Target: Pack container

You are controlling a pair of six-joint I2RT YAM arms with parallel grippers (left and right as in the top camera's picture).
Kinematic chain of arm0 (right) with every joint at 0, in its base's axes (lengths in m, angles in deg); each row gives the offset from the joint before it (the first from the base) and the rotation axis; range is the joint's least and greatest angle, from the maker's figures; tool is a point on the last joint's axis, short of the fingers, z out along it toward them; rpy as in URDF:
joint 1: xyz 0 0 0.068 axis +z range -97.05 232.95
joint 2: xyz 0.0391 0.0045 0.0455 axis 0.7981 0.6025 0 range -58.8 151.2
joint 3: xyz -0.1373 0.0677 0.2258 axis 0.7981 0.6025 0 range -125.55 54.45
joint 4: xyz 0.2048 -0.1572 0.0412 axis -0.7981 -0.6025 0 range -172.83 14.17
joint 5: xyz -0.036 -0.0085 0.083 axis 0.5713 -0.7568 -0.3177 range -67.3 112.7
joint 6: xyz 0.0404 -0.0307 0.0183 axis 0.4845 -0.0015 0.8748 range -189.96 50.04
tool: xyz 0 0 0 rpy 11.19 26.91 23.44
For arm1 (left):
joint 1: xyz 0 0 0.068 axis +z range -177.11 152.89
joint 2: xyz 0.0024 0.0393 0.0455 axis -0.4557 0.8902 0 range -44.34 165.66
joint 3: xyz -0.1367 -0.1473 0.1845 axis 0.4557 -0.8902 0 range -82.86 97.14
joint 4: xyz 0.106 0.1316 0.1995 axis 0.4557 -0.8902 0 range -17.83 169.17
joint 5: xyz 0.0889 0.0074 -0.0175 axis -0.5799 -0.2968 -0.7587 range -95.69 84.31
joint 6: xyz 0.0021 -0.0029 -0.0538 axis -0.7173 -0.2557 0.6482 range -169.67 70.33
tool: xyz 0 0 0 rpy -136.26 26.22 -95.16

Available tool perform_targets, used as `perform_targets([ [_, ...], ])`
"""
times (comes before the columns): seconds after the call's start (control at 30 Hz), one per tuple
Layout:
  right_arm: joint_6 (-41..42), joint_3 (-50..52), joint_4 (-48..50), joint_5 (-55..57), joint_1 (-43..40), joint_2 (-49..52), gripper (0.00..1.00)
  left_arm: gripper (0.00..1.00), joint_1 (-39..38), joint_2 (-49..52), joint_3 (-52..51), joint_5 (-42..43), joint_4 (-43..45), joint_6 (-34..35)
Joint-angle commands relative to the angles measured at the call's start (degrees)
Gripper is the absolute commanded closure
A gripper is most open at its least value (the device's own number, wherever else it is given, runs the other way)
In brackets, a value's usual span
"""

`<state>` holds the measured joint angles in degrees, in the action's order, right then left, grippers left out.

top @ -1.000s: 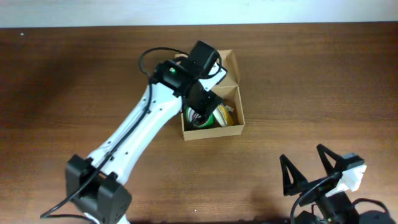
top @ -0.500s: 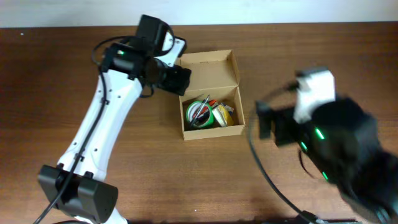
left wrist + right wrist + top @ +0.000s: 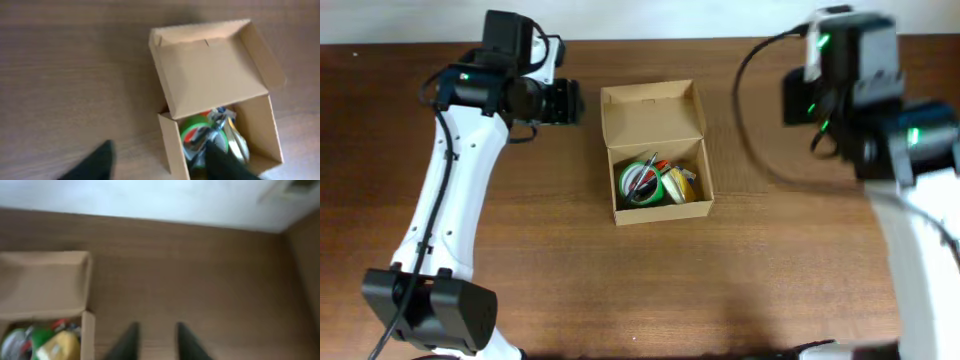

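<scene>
**Packed container on the table, a gripper on either side**

The container (image 3: 665, 211) is seen on the table (image 3: 790, 260) with its lid flap (image 3: 653, 112) folded back on the far side. A green tape roll (image 3: 642, 180) and a yellow item (image 3: 680, 185) are packed into its front half among other small things that cannot be made out. The left gripper (image 3: 160, 146) is held near the container's left side, level with the lid and apart from it. Its fingers are about half open with nothing between them. The right gripper (image 3: 156, 326) is held well to the container's right. That view is blurred, but its fingers appear parted by a narrower gap, with only bare table seen between them.
</scene>
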<state>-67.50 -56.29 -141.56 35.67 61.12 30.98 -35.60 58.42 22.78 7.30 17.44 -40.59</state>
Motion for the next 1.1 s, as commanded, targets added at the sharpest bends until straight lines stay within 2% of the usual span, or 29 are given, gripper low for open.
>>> perform_targets([
  [0.0,-0.11,-0.96,1.77,-12.07,-7.08,3.21,0.96,0.70,1.14,1.77,1.01,1.07,0.68,6.25],
  [0.1,-0.13,-0.96,3.10,-18.53,-11.96,7.17,0.97,0.90,1.55,4.59,1.01,1.33,1.18,8.57],
  [0.17,-0.15,-0.96,3.17,-21.40,-14.27,10.29,0.96,0.98,1.60,6.49,1.01,1.40,1.60,9.81],
  [0.63,-0.79,-0.94,5.66,-36.52,-16.44,29.59,0.96,0.98,1.66,15.96,1.01,1.66,9.29,19.63],
  [0.9,-0.74,-0.92,7.58,-41.51,-16.09,34.71,0.97,0.98,1.90,23.76,1.01,7.06,9.31,25.27],
  [1.07,-0.74,-0.92,7.87,-41.88,-15.28,36.83,0.96,0.98,1.90,28.61,1.01,9.60,9.92,26.16],
])
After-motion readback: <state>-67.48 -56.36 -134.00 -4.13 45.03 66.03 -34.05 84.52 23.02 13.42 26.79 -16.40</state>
